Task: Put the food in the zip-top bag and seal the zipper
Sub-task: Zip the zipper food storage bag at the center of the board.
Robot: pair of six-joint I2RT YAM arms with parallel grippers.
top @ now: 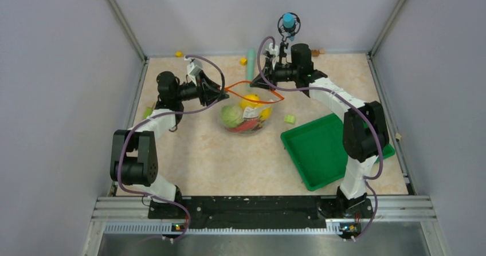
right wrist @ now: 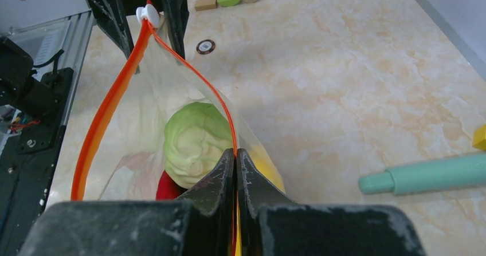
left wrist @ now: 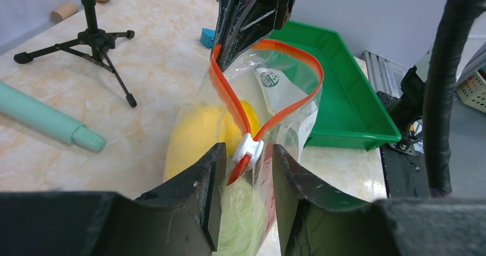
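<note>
Two grippers on the bag mouth, one at the slider end, one partway along a side. The right gripper point(right wrist: 236, 153) is clamped tight on one side of the open zipper point(left wrist: 226, 98), short of the end far from the slider, holding the zip-top bag point(right wrist: 137, 136) upright above the table's middle. The left gripper point(left wrist: 246, 156) straddles the white slider point(right wrist: 148, 14). Its jaws stand apart with a gap on both sides, so nothing is pinched yet.

Contents visible through the clear wall are a green leafy ball point(right wrist: 195, 141), a yellow piece point(left wrist: 198, 130) and something red point(right wrist: 166, 187) low down. The orange strip bows open in a loop from the slider to the far end.

Step in hand, as I judge it: loading is done or nearly so, and sealing is about to start. One small yellow-green piece point(top: 290, 118) lies beside the green tray point(top: 321, 153) — possibly food, possibly a block; the top view is too coarse to say.

Next move calls for:
- closing the left jaws squarely on the slider
- drawing it along the strip toward the right gripper
- keeping the right grip firm so the strip stays taut — slack would likely let the slider jam or slip.
</note>
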